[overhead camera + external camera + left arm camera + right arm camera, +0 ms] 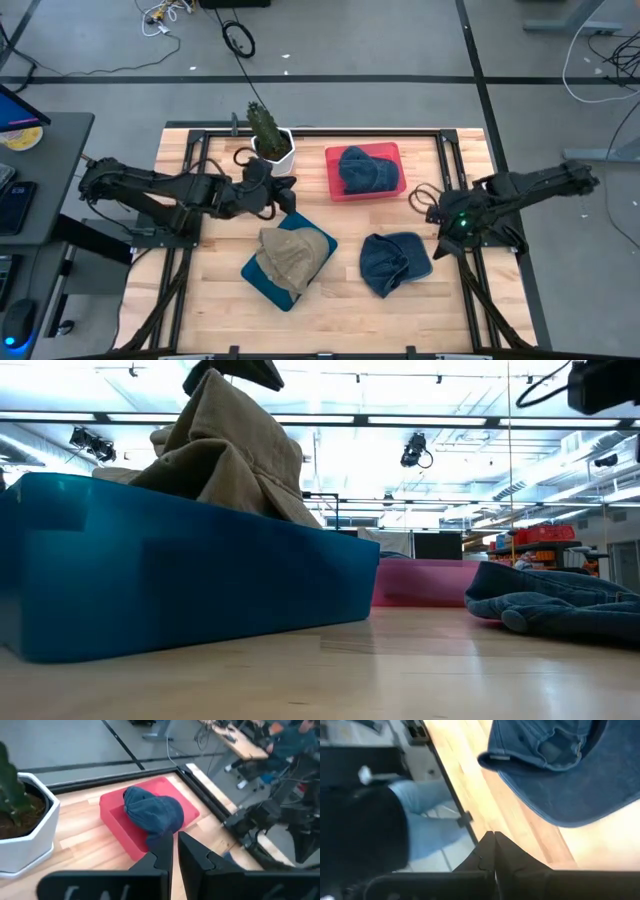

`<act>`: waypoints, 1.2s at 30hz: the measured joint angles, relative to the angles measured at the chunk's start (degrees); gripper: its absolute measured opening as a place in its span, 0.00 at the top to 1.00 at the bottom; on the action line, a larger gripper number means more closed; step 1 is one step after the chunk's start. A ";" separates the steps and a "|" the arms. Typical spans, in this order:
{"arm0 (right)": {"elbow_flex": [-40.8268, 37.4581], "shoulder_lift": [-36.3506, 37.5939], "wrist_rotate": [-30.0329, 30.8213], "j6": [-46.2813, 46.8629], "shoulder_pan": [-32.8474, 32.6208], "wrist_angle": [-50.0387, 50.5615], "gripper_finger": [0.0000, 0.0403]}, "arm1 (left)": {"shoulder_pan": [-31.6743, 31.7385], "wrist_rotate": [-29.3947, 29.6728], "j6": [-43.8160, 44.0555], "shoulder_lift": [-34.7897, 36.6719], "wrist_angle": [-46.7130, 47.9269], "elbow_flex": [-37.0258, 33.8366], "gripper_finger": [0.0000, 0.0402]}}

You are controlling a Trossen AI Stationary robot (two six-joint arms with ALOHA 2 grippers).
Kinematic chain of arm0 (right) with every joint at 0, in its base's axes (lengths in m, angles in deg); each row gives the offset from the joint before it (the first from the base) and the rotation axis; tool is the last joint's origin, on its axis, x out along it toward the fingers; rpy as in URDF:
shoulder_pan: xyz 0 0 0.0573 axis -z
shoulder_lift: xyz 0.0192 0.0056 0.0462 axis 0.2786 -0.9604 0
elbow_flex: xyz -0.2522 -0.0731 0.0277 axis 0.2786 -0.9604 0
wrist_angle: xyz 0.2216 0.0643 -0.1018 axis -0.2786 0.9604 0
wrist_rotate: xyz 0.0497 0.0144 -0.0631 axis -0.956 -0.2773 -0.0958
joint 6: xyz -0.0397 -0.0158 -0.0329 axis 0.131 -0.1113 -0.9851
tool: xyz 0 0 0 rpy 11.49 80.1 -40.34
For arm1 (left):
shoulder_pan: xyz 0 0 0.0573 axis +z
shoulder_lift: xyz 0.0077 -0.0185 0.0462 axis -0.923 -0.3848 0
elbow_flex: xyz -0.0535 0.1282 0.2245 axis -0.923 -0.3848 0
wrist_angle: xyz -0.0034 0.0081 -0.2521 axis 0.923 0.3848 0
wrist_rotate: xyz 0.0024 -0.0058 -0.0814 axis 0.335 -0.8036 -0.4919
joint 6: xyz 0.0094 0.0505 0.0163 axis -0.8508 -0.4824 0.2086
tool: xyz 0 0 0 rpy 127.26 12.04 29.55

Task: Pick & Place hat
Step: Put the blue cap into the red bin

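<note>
Fingers of both the left gripper (174,851) and right gripper (494,851) are clenched empty, so the loose denim hat (396,262) lying on the table beside the right gripper risks being shoved, not grasped.

2 dark jointed arms, black cables, green light

A small cactus (264,124) stands upright in a white pot (276,149) near the far edge of the wooden tabletop (225,285), just beside the red tray. On the grey floor beyond lie a coiled black cable (238,38) and a tangle of white wires (163,13). A desk (45,160) stands left of the tabletop.
</note>
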 joint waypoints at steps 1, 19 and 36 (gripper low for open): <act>0.61 -1.39 0.95 0.04 -1.72 0.05 1.00 | 0.78 -1.50 -1.35 0.00 -0.11 0.00 0.93; 7.23 -26.19 12.80 -9.97 -18.38 -4.36 0.86 | 7.82 -17.34 -11.90 0.00 -0.42 0.00 0.93; 7.08 -41.10 18.68 -23.89 -19.05 -6.20 0.09 | 7.82 -17.64 -15.46 0.02 -0.37 0.00 0.93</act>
